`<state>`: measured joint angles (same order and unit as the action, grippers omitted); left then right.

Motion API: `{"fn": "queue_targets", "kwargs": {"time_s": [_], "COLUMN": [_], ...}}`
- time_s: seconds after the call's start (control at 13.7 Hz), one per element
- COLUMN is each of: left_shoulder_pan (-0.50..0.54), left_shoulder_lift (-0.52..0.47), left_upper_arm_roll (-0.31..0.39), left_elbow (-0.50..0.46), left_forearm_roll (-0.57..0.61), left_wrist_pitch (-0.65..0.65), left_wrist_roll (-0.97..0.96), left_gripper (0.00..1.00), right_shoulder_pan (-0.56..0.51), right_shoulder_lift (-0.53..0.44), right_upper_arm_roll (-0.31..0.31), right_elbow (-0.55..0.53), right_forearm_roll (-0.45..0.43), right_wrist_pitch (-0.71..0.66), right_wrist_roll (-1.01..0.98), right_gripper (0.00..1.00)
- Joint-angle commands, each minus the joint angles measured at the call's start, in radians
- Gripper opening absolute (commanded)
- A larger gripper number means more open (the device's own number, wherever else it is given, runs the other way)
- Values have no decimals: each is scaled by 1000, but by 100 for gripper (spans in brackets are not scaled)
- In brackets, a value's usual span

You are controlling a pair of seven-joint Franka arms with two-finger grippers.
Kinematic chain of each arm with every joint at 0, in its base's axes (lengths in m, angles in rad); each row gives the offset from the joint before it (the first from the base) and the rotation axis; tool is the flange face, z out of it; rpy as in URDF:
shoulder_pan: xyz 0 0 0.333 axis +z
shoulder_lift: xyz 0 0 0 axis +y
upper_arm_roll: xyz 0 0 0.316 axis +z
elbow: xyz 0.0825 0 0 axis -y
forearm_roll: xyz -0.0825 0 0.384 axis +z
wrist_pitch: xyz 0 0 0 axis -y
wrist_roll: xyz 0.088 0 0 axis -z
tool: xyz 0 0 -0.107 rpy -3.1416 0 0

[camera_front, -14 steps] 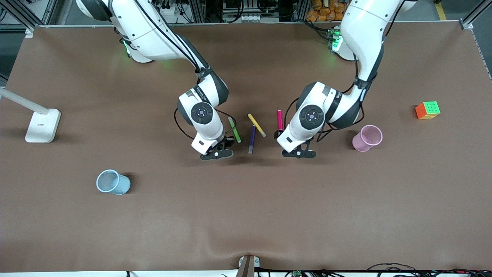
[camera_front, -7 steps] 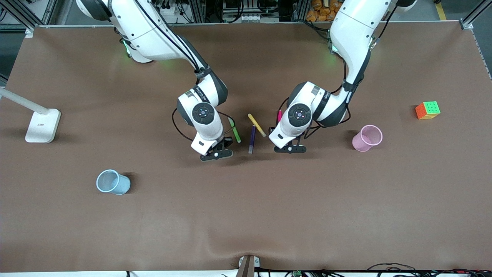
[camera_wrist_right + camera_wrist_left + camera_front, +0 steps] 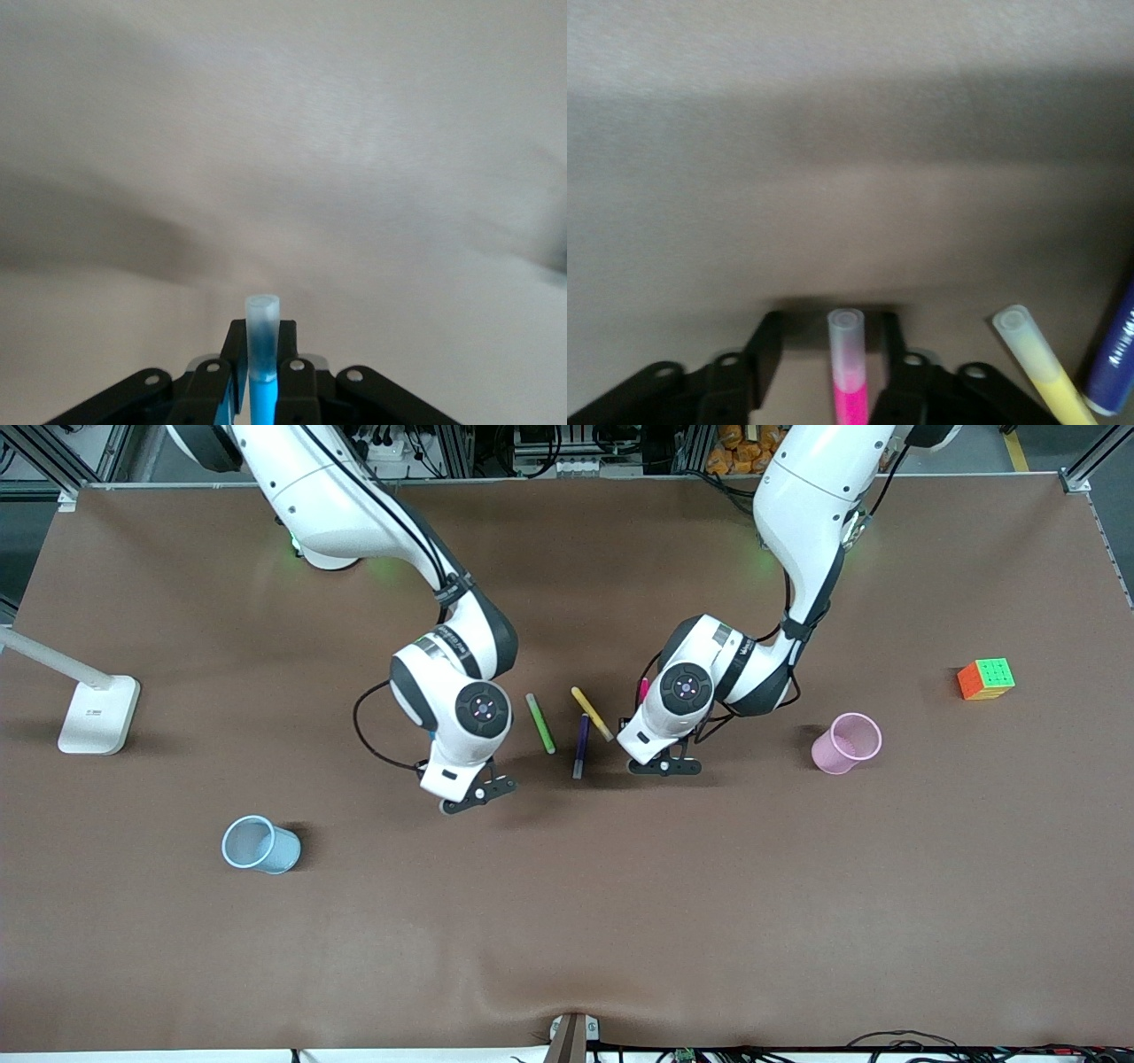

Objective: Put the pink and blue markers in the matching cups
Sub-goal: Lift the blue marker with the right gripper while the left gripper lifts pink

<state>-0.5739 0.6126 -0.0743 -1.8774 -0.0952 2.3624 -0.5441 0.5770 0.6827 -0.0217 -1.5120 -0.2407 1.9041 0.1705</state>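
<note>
The right gripper [image 3: 260, 376] is clamped on the blue marker [image 3: 262, 354], raised over bare table [image 3: 567, 921] beside the green marker [image 3: 540, 724]. The left gripper [image 3: 824, 354] straddles the pink marker [image 3: 849, 372], fingers spread, not touching it. The blue cup [image 3: 260, 845] and pink cup [image 3: 847, 743] stand well apart.

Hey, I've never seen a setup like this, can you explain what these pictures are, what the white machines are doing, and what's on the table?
These are two white robot arms at a brown table, each ending in a two-finger gripper. The big picture looks down from a high camera facing them; the two small ones come from cameras on the arms' wrists.

The right gripper is shut on the blue marker, above the table. The left gripper is open, down around the pink marker, which lies between its fingers.

Green, yellow and purple markers lie between the arms. The blue cup stands toward the right arm's end of the table, the pink cup toward the left arm's end. A colour cube and a white lamp base are there too.
</note>
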Motion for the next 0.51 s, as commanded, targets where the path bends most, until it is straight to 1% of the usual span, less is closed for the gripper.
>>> {"fn": "queue_targets", "kwargs": {"time_s": [0.0,0.07,0.22,0.44], "left_shoulder_pan": [-4,-4,3,20], "left_shoulder_lift": [-5,-4,-7,-34], "left_upper_arm_roll": [5,5,5,11], "left_elbow": [-8,-6,-6,3], "left_forearm_roll": [-14,-14,-14,-2], "left_wrist_pitch": [17,17,15,-15], "left_wrist_roll": [-7,-7,-4,16], "left_gripper": [0,0,0,0], "right_shoulder_pan": [-71,-86,-98,-106], "right_shoulder_lift": [-15,-18,-35,-69], "right_upper_arm_roll": [14,6,-27,-108], "right_elbow": [-1,-1,-1,6], "right_forearm_roll": [-28,-37,-83,-89], "right_wrist_pitch": [-45,-59,-74,-82], "right_wrist_roll": [-196,-247,-365,-572], "right_gripper": [0,0,0,0]}}
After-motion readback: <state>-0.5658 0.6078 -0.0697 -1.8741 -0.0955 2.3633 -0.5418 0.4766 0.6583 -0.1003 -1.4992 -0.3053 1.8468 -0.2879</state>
